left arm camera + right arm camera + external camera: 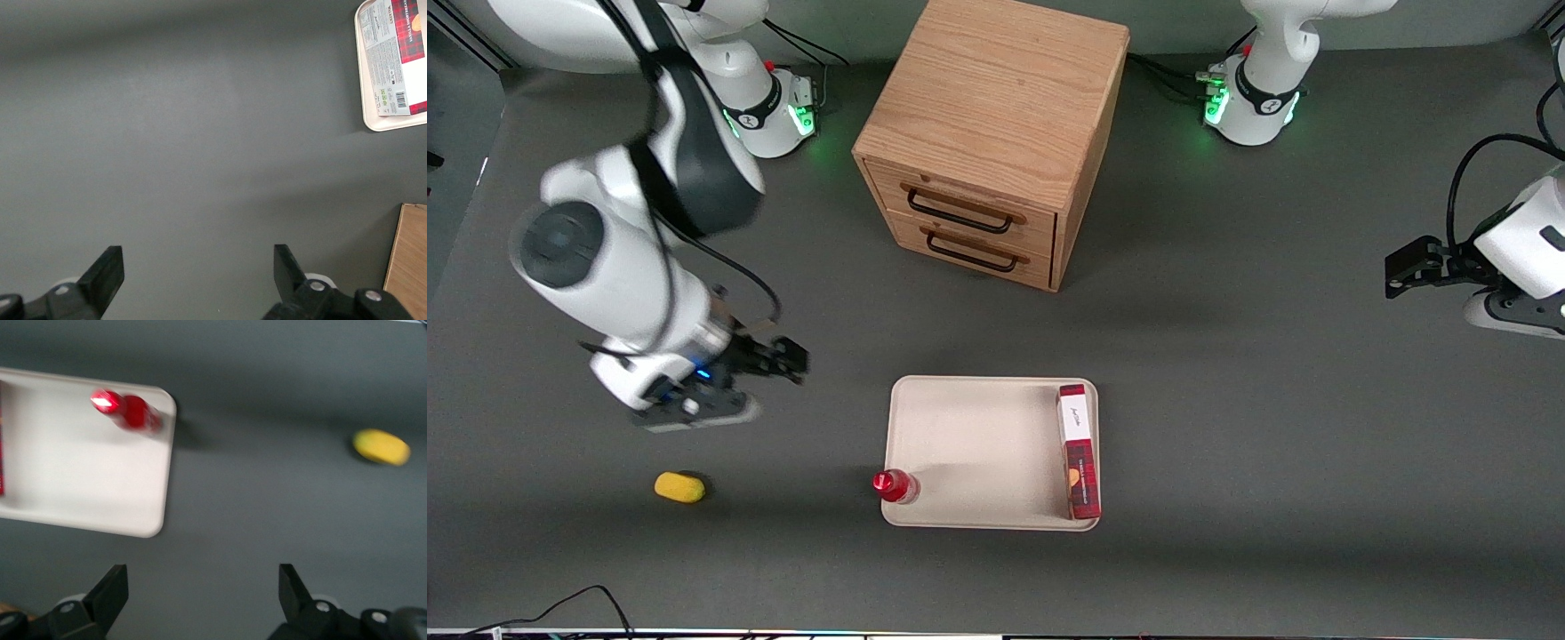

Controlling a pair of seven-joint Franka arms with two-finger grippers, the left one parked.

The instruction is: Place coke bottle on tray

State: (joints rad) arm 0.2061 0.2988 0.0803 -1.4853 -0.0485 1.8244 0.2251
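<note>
Standing upright on the tray (978, 444), the coke bottle (895, 485) sits in the corner nearest the front camera on the working arm's side, just inside the low rim, so you can judge the placing as done. On the same tray, along the edge toward the parked arm's end, lies a long red-and-white box (1079, 451), well apart from the bottle. Off the tray, toward the working arm's end of the table, rests a small yellow object (679, 487). Your gripper (203, 587) hangs above the bare table between the tray and that yellow object, fingers spread wide and holding nothing. Should you need to retake the bottle, expect it to be light, stiff and smooth-sided, tall enough to tip easily; grasp the body below the narrow neck.
</note>
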